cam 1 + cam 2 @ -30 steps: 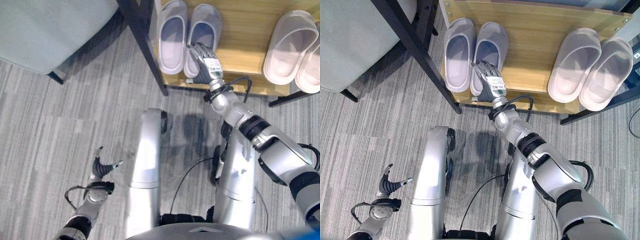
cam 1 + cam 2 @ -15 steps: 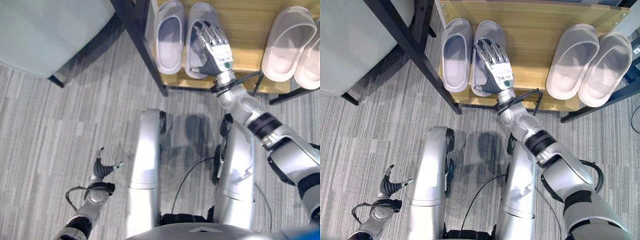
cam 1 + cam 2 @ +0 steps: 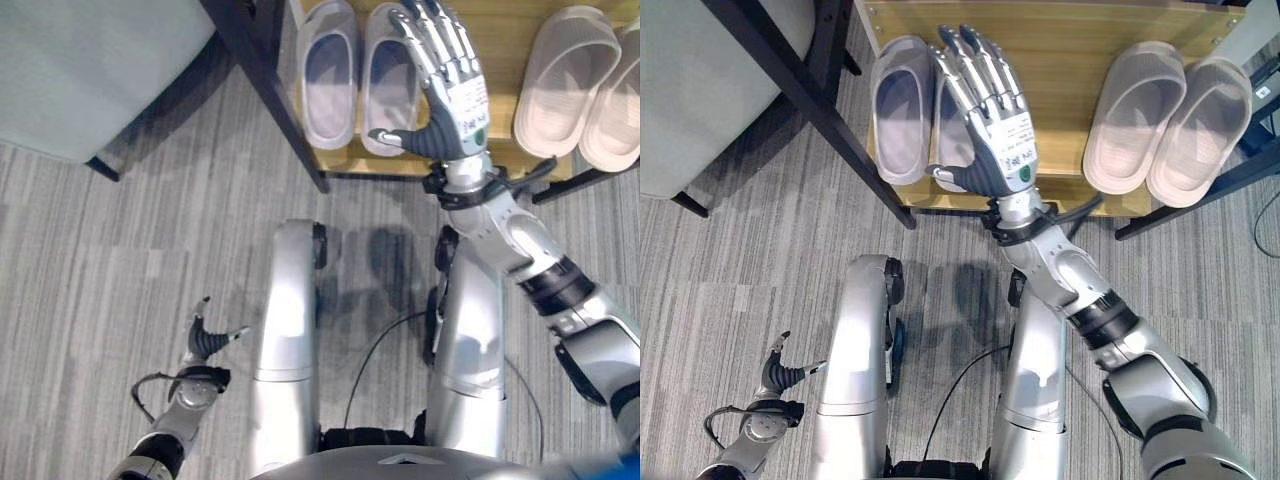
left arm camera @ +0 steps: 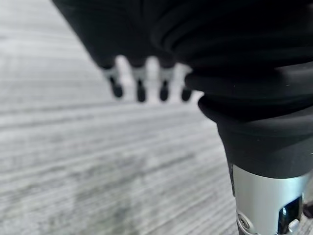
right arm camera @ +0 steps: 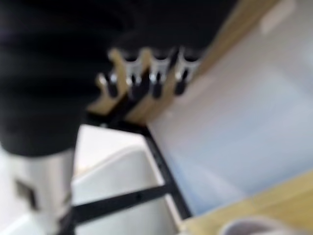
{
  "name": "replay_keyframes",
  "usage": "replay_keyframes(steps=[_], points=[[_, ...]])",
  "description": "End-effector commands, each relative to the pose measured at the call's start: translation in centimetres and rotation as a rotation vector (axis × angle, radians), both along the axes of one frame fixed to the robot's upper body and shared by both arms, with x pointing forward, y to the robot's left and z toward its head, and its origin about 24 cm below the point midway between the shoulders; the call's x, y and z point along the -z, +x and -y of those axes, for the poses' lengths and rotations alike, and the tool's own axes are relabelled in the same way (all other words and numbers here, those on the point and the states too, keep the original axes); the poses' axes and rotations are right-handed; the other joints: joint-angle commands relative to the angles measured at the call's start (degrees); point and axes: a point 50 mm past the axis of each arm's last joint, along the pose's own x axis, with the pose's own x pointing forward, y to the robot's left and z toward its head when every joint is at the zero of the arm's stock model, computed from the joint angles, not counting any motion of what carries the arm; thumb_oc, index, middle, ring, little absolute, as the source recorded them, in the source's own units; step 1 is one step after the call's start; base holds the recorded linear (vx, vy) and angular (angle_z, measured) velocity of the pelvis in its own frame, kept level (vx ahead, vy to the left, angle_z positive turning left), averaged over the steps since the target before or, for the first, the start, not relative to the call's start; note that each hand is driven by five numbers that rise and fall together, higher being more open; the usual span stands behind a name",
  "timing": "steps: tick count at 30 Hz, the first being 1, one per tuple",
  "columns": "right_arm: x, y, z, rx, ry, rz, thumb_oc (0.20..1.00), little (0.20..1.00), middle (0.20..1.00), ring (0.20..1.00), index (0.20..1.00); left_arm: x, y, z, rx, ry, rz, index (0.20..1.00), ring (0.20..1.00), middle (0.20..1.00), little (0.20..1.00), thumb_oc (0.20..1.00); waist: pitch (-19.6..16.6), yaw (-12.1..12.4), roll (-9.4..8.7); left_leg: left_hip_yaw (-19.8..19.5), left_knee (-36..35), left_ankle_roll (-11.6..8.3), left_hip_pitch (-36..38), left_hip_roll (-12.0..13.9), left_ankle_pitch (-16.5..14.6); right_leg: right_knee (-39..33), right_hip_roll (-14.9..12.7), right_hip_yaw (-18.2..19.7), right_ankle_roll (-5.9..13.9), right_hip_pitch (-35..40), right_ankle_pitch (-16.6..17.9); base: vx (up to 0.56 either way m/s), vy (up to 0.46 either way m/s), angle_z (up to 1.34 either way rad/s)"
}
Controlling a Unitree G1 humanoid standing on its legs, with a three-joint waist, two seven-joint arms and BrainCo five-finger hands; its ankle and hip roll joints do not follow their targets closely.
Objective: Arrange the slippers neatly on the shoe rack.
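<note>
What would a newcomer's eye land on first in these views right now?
Probably the right hand, fingers spread straight, raised in front of the wooden shoe rack and overlapping the lavender slippers at its left end. Next, the pale pink slippers side by side at its right end. The left hand hangs low over the grey carpet.

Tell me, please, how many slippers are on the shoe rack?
4: a lavender pair, left slipper and right slipper partly behind the right hand, and a pinkish pair further right.
</note>
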Motion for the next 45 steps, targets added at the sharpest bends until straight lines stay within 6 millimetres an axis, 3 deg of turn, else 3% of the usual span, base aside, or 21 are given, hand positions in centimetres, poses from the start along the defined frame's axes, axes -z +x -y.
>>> replay_keyframes(steps=[1, 5, 7, 9, 11, 17, 19, 20, 21, 24, 25, 27, 29, 30, 32, 33, 35, 36, 39, 41, 45], points=[[-2.1, -2.1, 2.3, 0.010, 0.024, 0.131, 1.000, 1.000, 1.000, 1.000, 1.000, -0.4, 0.3, 1.2, 0.006, -0.065, 0.069, 1.000, 1.000, 1.000, 1.000, 1.000, -1.1, 2.2, -1.27, -1.6, -3.4, 4.07, -3.2, -1.5, 5.7, -0.1, -0.3, 0.4, -8.70, 2.6, 9.2, -0.09, 0.103, -0.01], [-0.6, -2.4, 5.8, 0.144, 0.060, 0.086, 1.000, 1.000, 1.000, 1.000, 1.000, -2.6, 3.0, 1.9, 0.035, -0.086, 0.194, 1.000, 1.000, 1.000, 1.000, 1.000, -2.2, 1.7, -2.37, -2.1, -15.6, 3.97, -3.2, -1.0, 10.5, -12.2, -2.2, -3.0, -8.13, 4.8, 10.9, -0.14, 0.078, -0.11], [3.4, -2.3, 9.0, 0.314, 0.091, -0.060, 1.000, 1.000, 1.000, 1.000, 1.000, -4.6, 4.1, 3.8, 0.140, -0.100, 0.298, 1.000, 1.000, 1.000, 1.000, 1.000, -6.5, 1.5, -2.96, -3.6, -21.4, 3.86, -3.2, -1.0, 13.6, -18.1, -2.7, -5.0, -7.48, 5.2, 12.3, -0.06, 0.087, -0.04], [4.6, -2.7, 9.7, 0.353, 0.110, -0.093, 1.000, 1.000, 1.000, 1.000, 1.000, -4.7, 3.9, 4.2, 0.158, -0.103, 0.304, 1.000, 1.000, 1.000, 1.000, 1.000, -7.4, 1.7, -2.99, -3.9, -22.0, 3.95, -3.2, -1.1, 14.0, -18.8, -3.2, -5.8, -7.47, 5.3, 12.7, -0.01, 0.030, 0.03], [10.0, -3.0, 11.6, 0.467, 0.145, -0.315, 1.000, 1.000, 1.000, 1.000, 1.000, -4.5, 3.4, 5.6, 0.218, -0.130, 0.293, 1.000, 1.000, 1.000, 1.000, 1.000, -10.9, 0.9, -3.23, -4.5, -25.6, 3.98, -3.2, 0.1, 15.2, -23.1, -4.5, -7.6, -6.80, 5.7, 12.9, 0.02, 0.072, 0.04], [21.4, -3.2, 13.2, 0.627, 0.221, -0.807, 1.000, 1.000, 1.000, 1.000, 1.000, -4.1, 3.1, 7.0, 0.381, -0.083, 0.230, 1.000, 1.000, 1.000, 1.000, 1.000, -16.1, -0.1, -3.61, -4.0, -40.1, 3.93, 7.2, 3.2, 19.1, -38.7, -6.3, -13.0, -5.95, 15.9, 15.1, -0.02, 0.065, -0.07], [22.6, -3.5, 13.2, 0.637, 0.238, -0.859, 1.000, 1.000, 1.000, 1.000, 1.000, -4.0, 2.9, 7.0, 0.395, -0.056, 0.224, 1.000, 1.000, 1.000, 1.000, 1.000, -16.3, -0.1, -3.75, -3.9, -42.5, 3.96, 9.5, 3.6, 19.7, -41.0, -6.5, -13.8, -5.77, 18.1, 15.5, -0.01, 0.017, 0.02], [25.1, -4.4, 13.3, 0.661, 0.278, -0.974, 1.000, 1.000, 1.000, 1.000, 1.000, -4.0, 2.7, 7.5, 0.420, -0.034, 0.227, 1.000, 1.000, 1.000, 1.000, 1.000, -16.9, -0.1, -3.97, -3.7, -47.4, 3.91, 14.4, 4.1, 20.7, -46.1, -7.0, -15.1, -5.43, 23.1, 15.7, 0.00, 0.000, 0.00], [25.2, -4.4, 13.2, 0.659, 0.279, -0.974, 1.000, 1.000, 1.000, 1.000, 1.000, -3.9, 2.7, 7.4, 0.419, -0.032, 0.227, 1.000, 1.000, 1.000, 1.000, 1.000, -16.5, -0.1, -3.95, -3.7, -47.9, 3.91, 15.2, 4.1, 20.9, -46.7, -6.9, -15.3, -5.48, 23.9, 16.0, 0.03, 0.030, 0.03], [30.6, -7.1, 11.8, 0.653, 0.366, -1.280, 1.000, 1.000, 1.000, 1.000, 1.000, -1.4, 1.2, 7.6, 0.400, -0.016, 0.105, 1.000, 1.000, 1.000, 1.000, 1.000, -18.0, -0.1, -4.84, -2.3, -59.9, 3.65, 27.8, 4.8, 23.5, -59.2, -7.2, -18.3, -4.68, 36.4, 17.6, 0.07, 0.027, 0.18], [30.6, -7.1, 11.8, 0.653, 0.366, -1.279, 1.000, 1.000, 1.000, 1.000, 1.000, -1.4, 1.2, 7.6, 0.400, -0.016, 0.105, 1.000, 1.000, 1.000, 1.000, 1.000, -17.9, -0.1, -4.84, -2.3, -60.0, 3.64, 27.9, 4.8, 23.5, -59.3, -7.2, -18.3, -4.68, 36.5, 17.6, 0.11, 0.021, 0.04], [33.4, -9.2, 11.2, 0.675, 0.338, -1.457, 1.000, 1.000, 1.000, 1.000, 1.000, 0.1, 0.5, 7.5, 0.376, -0.014, 0.020, 1.000, 1.000, 1.000, 1.000, 1.000, -19.4, 0.0, -5.47, -0.8, -68.2, 3.25, 36.3, 4.6, 25.5, -68.1, -6.8, -20.1, -3.73, 44.9, 20.0, 0.14, 0.016, -0.03], [34.3, -10.0, 11.1, 0.684, 0.353, -1.510, 1.000, 1.000, 1.000, 1.000, 1.000, 0.5, 0.4, 7.5, 0.368, -0.012, 0.000, 1.000, 1.000, 1.000, 1.000, 1.000, -19.9, 0.0, -5.60, -0.5, -71.7, 3.29, 39.7, 4.7, 26.4, -71.6, -6.7, -20.9, -2.96, 48.2, 21.4, 0.11, 0.030, -0.03], [36.2, -12.3, 11.6, 0.758, 0.402, -1.646, 1.000, 1.000, 1.000, 1.000, 1.000, 1.1, 0.6, 7.7, 0.361, -0.018, -0.029, 1.000, 1.000, 1.000, 1.000, 1.000, -21.0, -0.1, -5.71, 0.8, -83.3, 3.65, 49.5, 4.5, 31.2, -82.0, -6.6, -23.0, -1.47, 57.2, 27.1, 0.09, 0.040, -0.07], [36.2, -12.3, 11.6, 0.757, 0.402, -1.646, 1.000, 1.000, 1.000, 1.000, 1.000, 1.1, 0.6, 7.7, 0.361, -0.018, -0.029, 1.000, 1.000, 1.000, 1.000, 1.000, -20.6, -0.1, -5.73, 0.8, -83.8, 3.65, 50.1, 4.4, 31.4, -82.4, -6.6, -23.0, -1.46, 57.8, 27.2, 0.09, 0.032, -0.10], [37.1, -14.0, 12.4, 0.822, 0.421, -1.719, 1.000, 1.000, 1.000, 1.000, 1.000, 1.5, 0.4, 8.0, 0.375, -0.028, -0.059, 1.000, 1.000, 1.000, 1.000, 1.000, -21.1, -0.1, -5.40, 2.1, -90.2, 3.51, 55.9, 4.1, 33.1, -88.5, -6.7, -23.8, -0.40, 63.3, 30.2, 0.16, 0.036, -0.04], [37.4, -14.7, 12.8, 0.852, 0.473, -1.737, 1.000, 1.000, 1.000, 1.000, 1.000, 1.7, 0.4, 8.1, 0.380, -0.040, -0.068, 1.000, 1.000, 1.000, 1.000, 1.000, -21.3, -0.2, -5.18, 2.7, -93.5, 3.22, 58.8, 3.9, 34.4, -91.4, -6.6, -24.3, 0.23, 66.1, 31.6, 0.17, 0.027, -0.25], [38.2, -16.7, 13.7, 0.917, 0.531, -1.802, 1.000, 1.000, 1.000, 1.000, 1.000, 2.5, -0.5, 8.7, 0.416, -0.067, -0.118, 1.000, 1.000, 1.000, 1.000, 1.000, -22.2, -0.7, -4.70, 4.2, -99.7, 2.78, 63.9, 3.8, 36.2, -98.0, -6.4, -24.5, 1.68, 71.0, 34.8, 0.18, 0.007, -0.22], [38.5, -18.1, 14.3, 0.960, 0.544, -1.849, 1.000, 1.000, 1.000, 1.000, 1.000, 3.2, -1.4, 9.2, 0.464, -0.082, -0.171, 1.000, 1.000, 1.000, 1.000, 1.000, -23.3, -1.0, -4.11, 5.4, -107.1, 2.00, 69.2, 3.6, 39.4, -105.2, -6.2, -24.6, 2.64, 75.4, 38.9, 0.17, -0.001, -0.17], [39.2, -19.9, 14.5, 0.986, 0.538, -1.933, 1.000, 1.000, 1.000, 1.000, 1.000, 4.5, -3.1, 9.8, 0.544, -0.068, -0.266, 1.000, 1.000, 1.000, 1.000, 1.000, -25.2, -1.2, -2.95, 6.8, -117.1, 0.92, 76.3, 3.1, 44.0, -113.5, -5.5, -24.8, 3.83, 80.3, 43.1, 0.16, -0.030, -0.22], [39.7, -21.2, 14.4, 0.999, 0.521, -2.003, 1.000, 1.000, 1.000, 1.000, 1.000, 5.6, -4.3, 10.2, 0.552, -0.059, -0.341, 1.000, 1.000, 1.000, 1.000, 1.000, -27.0, -1.3, -1.75, 7.7, -127.2, 0.30, 83.4, 2.9, 47.3, -122.1, -4.5, -25.3, 4.69, 85.6, 45.9, 0.09, -0.055, -0.03]])
